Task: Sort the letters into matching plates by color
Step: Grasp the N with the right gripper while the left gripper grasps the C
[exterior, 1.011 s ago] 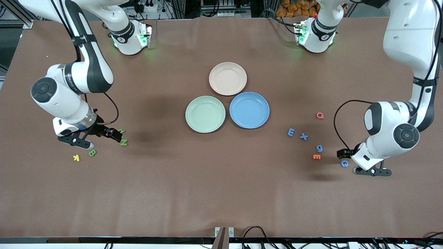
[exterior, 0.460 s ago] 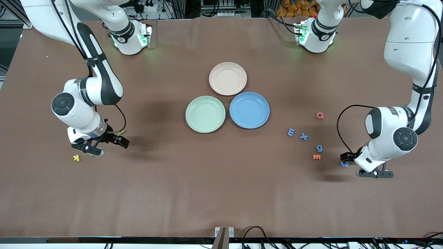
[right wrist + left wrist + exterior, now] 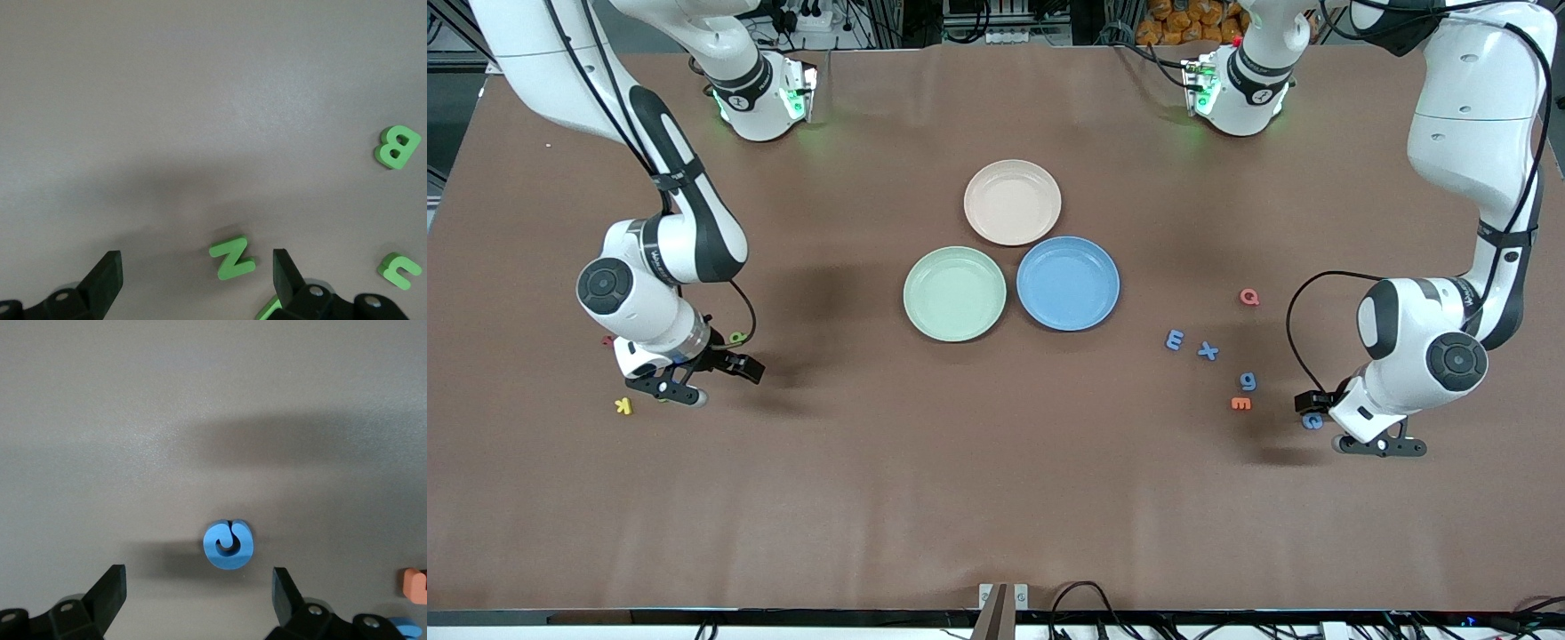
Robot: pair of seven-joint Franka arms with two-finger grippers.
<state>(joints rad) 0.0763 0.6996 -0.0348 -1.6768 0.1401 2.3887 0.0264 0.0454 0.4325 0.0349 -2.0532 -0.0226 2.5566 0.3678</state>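
Jaws on both grippers are spread wide, holding nothing. Left gripper (image 3: 199, 603) hangs over blue C (image 3: 228, 544). Right gripper (image 3: 197, 283) hangs over green N (image 3: 232, 257), hidden in the front view.

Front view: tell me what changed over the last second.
The right gripper moved toward the plates' end and now covers the green N and B. The left gripper edged over the blue C. Both are open, holding nothing. Green plate, blue plate and letters stayed.

Mint-green plate (image 3: 954, 294), blue plate (image 3: 1068, 284) — green N (image 3: 232, 257), blue C (image 3: 228, 545).
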